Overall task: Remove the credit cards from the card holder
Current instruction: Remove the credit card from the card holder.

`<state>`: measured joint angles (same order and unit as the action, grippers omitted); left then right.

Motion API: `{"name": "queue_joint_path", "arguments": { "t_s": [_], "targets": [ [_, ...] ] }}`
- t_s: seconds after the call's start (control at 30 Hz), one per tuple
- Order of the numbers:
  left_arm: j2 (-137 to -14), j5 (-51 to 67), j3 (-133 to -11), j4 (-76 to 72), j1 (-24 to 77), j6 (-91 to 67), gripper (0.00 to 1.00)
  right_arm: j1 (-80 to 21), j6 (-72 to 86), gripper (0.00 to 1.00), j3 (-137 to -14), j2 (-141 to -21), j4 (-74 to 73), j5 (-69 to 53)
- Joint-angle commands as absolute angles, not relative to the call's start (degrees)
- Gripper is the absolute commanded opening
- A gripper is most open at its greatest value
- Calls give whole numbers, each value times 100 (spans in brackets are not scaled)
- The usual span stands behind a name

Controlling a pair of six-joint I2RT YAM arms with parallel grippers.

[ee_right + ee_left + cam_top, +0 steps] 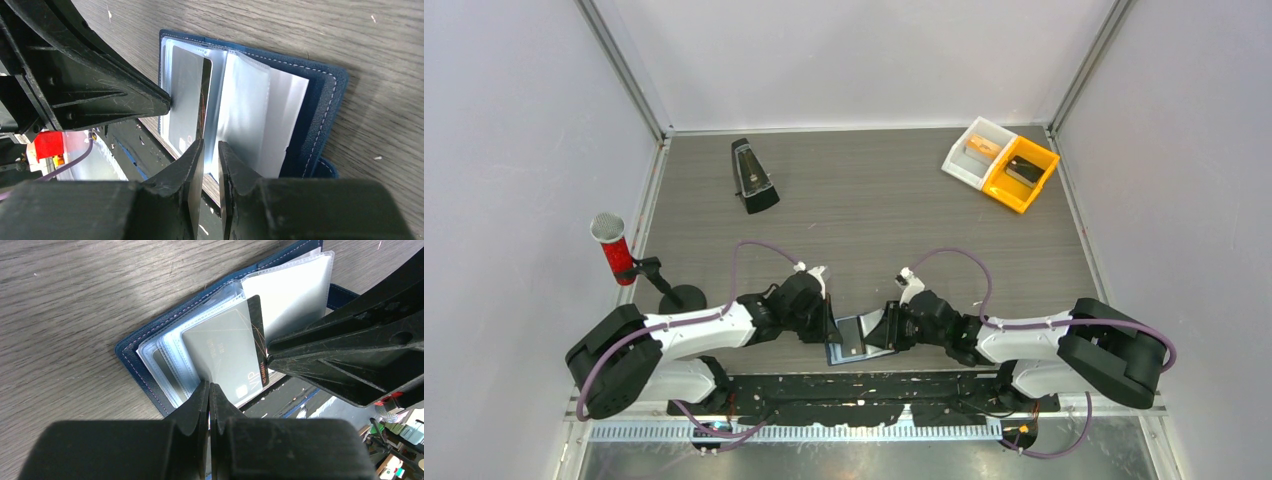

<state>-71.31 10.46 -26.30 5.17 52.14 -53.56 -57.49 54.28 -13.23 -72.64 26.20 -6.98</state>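
**A:** How far had you got with the cards?

**B:** Not far. The holder (856, 340) lay open, flat on the table. One silvery card (222, 350) with a dark edge stood partway out of the holder's clear sleeves (250, 115), so it was started but not free. A greyish shape sat in a sleeve on the holder's left half. It may have been a second card, but I couldn't be sure. No card lay outside the holder, so pulling this one clear and emptying the rest was all left for you to do.

**A:** And my arms?

**B:** Your left arm reached in low from the holder's left, wrist bent toward it. The left claw (209, 392) was squeezed tight, its tips at the card's near edge. I couldn't tell whether it pinched the card, a sleeve or nothing. Your right arm mirrored it from the holder's right, just as low. The right claw (210, 150) had its jaws a slit apart at the card's dark edge, and I couldn't see that it had hold of anything.
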Motion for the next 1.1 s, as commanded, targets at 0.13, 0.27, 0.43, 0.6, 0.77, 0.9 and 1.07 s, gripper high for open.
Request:
{"name": "queue_joint_path", "arguments": {
  "t_s": [0.13,0.27,0.43,0.6,0.77,0.9,1.07],
  "targets": [
    [-7128,924,-2520,480,5307,-5256,3,-5678,5250,25,-1540,-7020,2959,-915],
    [-7110,914,-2521,474,5309,-5247,3,-5648,5215,26,-1575,-6898,2840,-936],
    [-7128,923,-2474,322,5332,-5268,3,-5634,5153,27,-1644,-6700,2520,-836],
    [-7138,953,-2461,271,5361,-5292,3,-5626,5064,28,-1690,-6632,2364,-760],
    [-7086,910,-2452,306,5379,-5305,3,-5587,5028,28,-1719,-6842,2506,-817],
    [-7085,885,-2452,344,5388,-5300,3,-5493,4935,28,-1757,-7042,2559,-941],
    [-7137,861,-2461,364,5388,-5291,3,-5393,4884,28,-1760,-7314,2710,-1087]
  ]
}}
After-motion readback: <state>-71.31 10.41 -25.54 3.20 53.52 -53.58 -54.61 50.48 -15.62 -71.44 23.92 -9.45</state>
